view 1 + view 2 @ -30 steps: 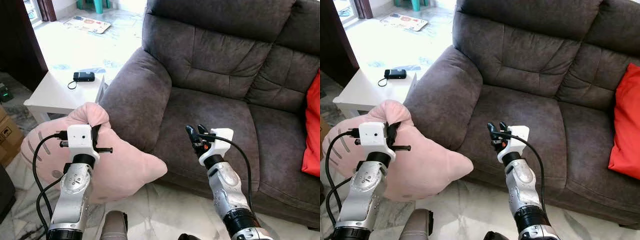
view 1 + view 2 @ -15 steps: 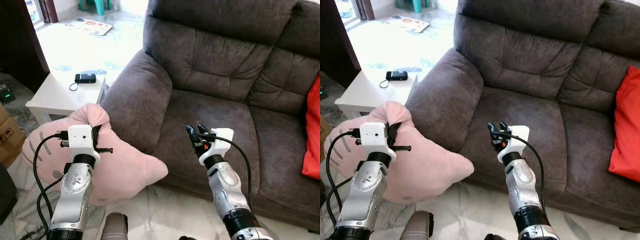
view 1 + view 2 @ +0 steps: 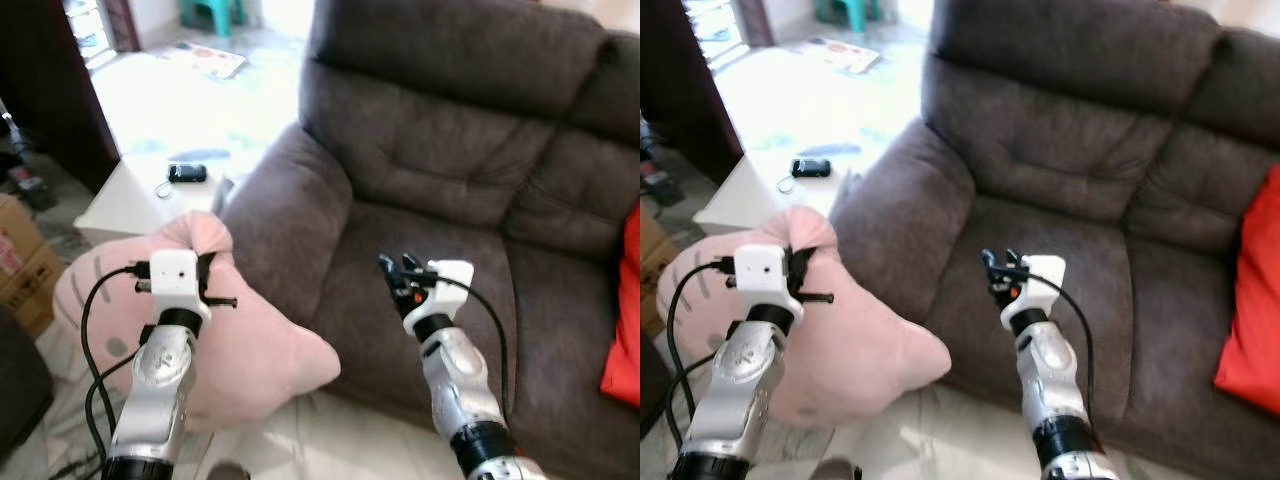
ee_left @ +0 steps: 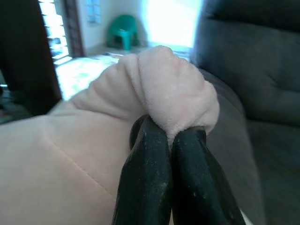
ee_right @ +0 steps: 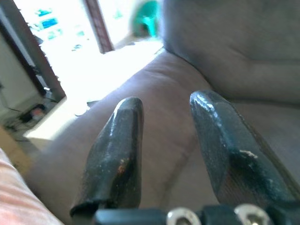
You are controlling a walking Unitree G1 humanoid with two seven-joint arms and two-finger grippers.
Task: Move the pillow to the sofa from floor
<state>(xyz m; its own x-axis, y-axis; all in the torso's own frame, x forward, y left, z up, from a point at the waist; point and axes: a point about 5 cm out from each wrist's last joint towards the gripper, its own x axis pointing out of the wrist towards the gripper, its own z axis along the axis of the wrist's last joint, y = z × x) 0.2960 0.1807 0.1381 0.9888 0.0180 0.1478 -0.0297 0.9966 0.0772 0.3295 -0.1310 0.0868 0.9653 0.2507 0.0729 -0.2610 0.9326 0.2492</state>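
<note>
Pale marble floor [image 3: 350,440] meets a dark sofa [image 3: 460,150]. Off the sofa's left arm, the left gripper [image 4: 164,140] pinches a pink pillow [image 3: 250,350] aloft; the right gripper [image 3: 398,270], fingers apart, hovers at the seat's front edge.

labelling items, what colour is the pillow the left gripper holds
Pale pink pillow, pinched by the left gripper; clearest in the left eye view.

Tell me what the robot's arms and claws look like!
Both arms are shiny silver tubes with dark joint rings. Each wrist carries a white boxy camera block, and a black cable loops from it down the arm. The left gripper and the right gripper each have two long black fingers, a bit scuffed. The right one has a small red spot near its base.
</note>
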